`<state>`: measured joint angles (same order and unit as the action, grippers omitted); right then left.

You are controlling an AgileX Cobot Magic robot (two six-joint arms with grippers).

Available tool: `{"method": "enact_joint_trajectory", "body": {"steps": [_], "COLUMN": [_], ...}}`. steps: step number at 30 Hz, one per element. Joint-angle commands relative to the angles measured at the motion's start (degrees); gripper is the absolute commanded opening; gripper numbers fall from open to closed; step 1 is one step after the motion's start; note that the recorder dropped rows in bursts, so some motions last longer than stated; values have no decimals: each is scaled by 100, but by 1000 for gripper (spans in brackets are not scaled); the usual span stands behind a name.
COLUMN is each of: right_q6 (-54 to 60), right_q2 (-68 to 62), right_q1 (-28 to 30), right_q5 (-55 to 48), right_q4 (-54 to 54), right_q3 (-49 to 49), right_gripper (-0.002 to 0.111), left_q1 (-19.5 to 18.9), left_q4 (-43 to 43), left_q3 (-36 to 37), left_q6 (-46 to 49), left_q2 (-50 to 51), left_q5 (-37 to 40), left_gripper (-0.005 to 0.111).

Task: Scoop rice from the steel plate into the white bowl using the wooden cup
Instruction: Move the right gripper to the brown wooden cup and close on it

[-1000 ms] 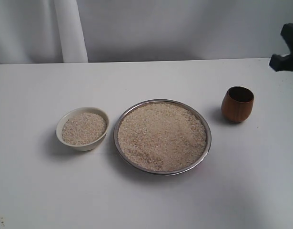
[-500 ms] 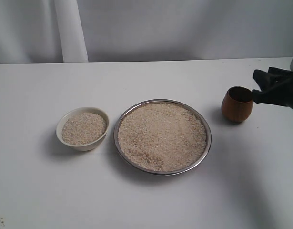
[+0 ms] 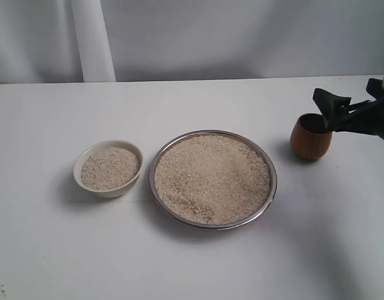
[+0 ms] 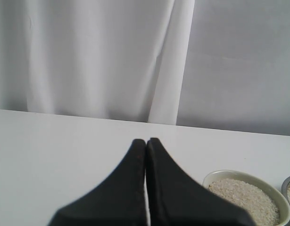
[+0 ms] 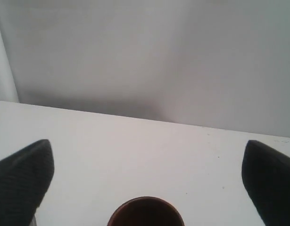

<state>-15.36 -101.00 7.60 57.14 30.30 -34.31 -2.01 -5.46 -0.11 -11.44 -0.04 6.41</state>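
Wooden cup stands just below the right hand, fingers spread wide.

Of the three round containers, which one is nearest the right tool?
The reddish-brown wooden cup, close by the open right tool; the steel plate and white bowl lie farther away.

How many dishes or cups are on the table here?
3. The white bowl sits at the left, the steel plate in the middle, the wooden cup at the right. None appears hidden.
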Motion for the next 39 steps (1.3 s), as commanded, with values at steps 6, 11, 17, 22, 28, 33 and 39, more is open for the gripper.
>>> {"method": "enact_joint_trajectory", "body": {"steps": [6, 11, 17, 22, 28, 33, 39], "right_q6": [94, 508, 809, 1322, 1536, 1469, 1320], "right_q2": [-5, -429, -1364, -1996, -2289, -2340, -2642], "right_q1": [38, 38, 38, 38, 38, 38, 38], "right_q5": [128, 117, 534, 1070, 1282, 1282, 1282], "right_q4": [-614, 359, 42, 16, -685, -638, -74], "right_q3": [21, 21, 21, 21, 21, -239, -634], "right_gripper": [105, 105, 105, 105, 105, 105, 105], "left_q1": [27, 27, 27, 27, 27, 27, 27], "left_q4": [42, 42, 42, 42, 42, 42, 42], "left_q3": [11, 11, 11, 11, 11, 11, 11], "left_q6": [-27, -27, -27, -27, -27, -27, -27], "left_q2": [4, 4, 4, 4, 4, 4, 4], "left_q5": [-17, -17, -17, -17, -17, -17, -17], "left_gripper": [0, 0, 0, 0, 0, 0, 0]}}
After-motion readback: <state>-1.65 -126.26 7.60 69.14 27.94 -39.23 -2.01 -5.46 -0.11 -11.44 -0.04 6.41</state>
